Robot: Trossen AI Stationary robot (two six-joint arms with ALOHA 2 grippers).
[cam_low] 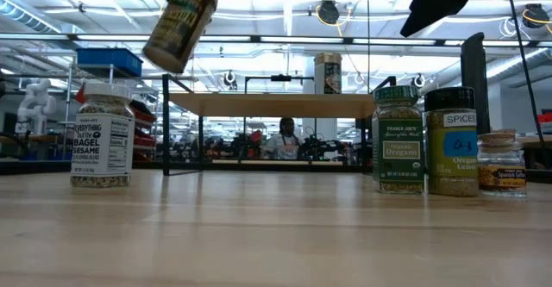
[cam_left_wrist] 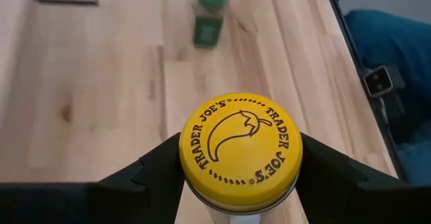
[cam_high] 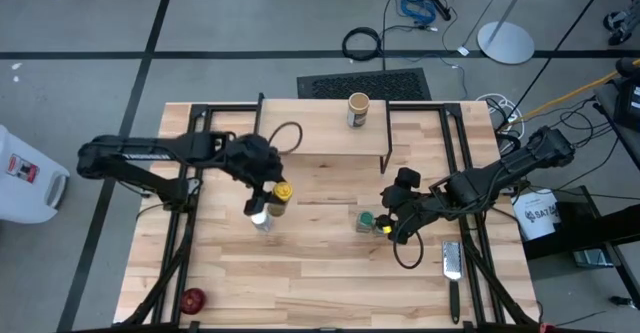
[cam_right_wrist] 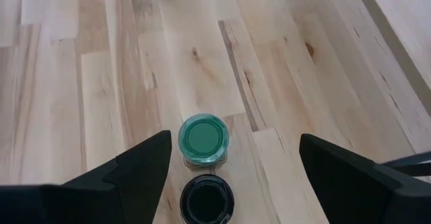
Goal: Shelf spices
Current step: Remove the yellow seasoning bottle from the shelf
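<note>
Yellow-lidded jar sits clamped in the left claw above the surface, beside the white-capped jar; the tan jar stands on the shelf. Low view: that yellow jar hangs tilted in the air. Left wrist: both fingers pinch its lid. Right wrist: the right claw gapes wide and empty over the green-lidded jar and the dark-lidded jar.
</note>
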